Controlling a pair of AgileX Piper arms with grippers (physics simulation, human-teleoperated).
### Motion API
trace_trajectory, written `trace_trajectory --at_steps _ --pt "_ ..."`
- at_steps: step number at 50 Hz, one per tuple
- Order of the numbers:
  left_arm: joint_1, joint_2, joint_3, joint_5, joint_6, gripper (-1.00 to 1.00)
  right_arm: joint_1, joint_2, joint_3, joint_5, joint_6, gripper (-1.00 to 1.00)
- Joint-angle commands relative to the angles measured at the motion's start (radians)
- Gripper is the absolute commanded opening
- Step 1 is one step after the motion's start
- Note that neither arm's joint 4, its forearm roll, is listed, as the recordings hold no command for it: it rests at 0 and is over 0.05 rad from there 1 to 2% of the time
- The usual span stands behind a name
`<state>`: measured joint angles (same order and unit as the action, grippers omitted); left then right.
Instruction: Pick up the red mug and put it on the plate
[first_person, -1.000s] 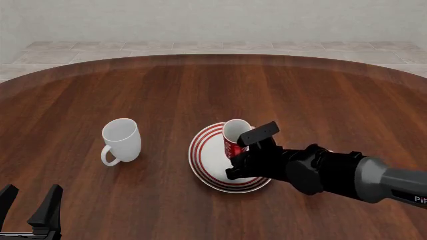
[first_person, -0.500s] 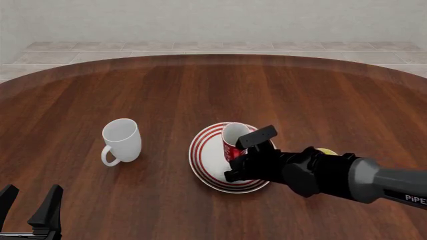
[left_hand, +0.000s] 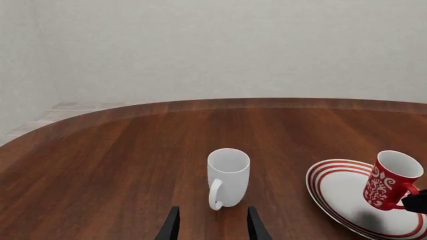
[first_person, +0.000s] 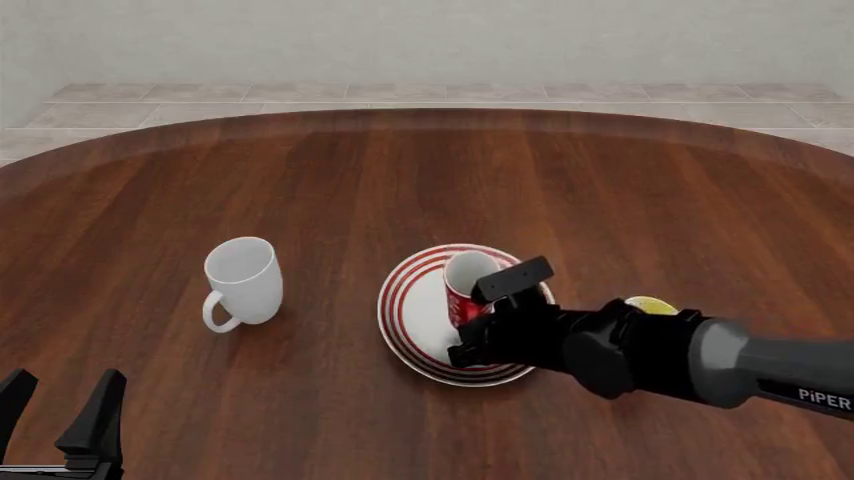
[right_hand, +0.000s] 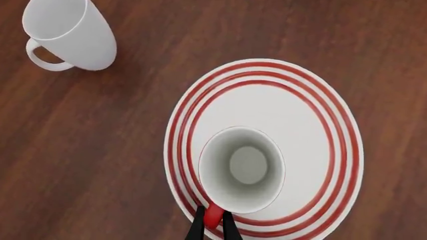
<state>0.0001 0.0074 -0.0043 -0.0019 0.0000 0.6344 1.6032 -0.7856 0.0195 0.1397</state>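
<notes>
The red mug (first_person: 467, 278) with white pattern hangs tilted over the red-ringed white plate (first_person: 411, 310). My right gripper (first_person: 470, 322) is shut on its red handle, seen between the fingers in the right wrist view (right_hand: 213, 225). There the red mug (right_hand: 241, 167) shows its white inside, over the near part of the plate (right_hand: 313, 125). In the left wrist view the red mug (left_hand: 390, 180) leans just above the plate (left_hand: 333, 186); whether its base touches I cannot tell. My left gripper (first_person: 63, 400) stands open and empty at the near left, also visible from the left wrist (left_hand: 212, 225).
An all-white mug (first_person: 244, 275) stands upright left of the plate, handle toward me, directly beyond the left gripper (left_hand: 228, 175). A bit of a yellow-lined mug (first_person: 651, 305) peeks out behind the right arm. The round wooden table (first_person: 427, 170) ends at a curved far edge.
The right gripper has come down and slightly toward me with the red mug, bringing it lower over the plate. The yellow-lined mug has come into sight behind the arm. The left arm stayed still.
</notes>
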Motion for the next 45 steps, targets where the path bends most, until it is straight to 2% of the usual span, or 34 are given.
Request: trace_trajectory --at_steps 1,45 --pt "0.0 0.0 0.0 0.0 0.0 1.0 -0.002 0.003 0.005 -0.011 0.01 -1.0" --pt "0.0 0.0 0.0 0.0 0.0 1.0 -0.001 0.024 -0.002 -0.003 0.017 -1.0"
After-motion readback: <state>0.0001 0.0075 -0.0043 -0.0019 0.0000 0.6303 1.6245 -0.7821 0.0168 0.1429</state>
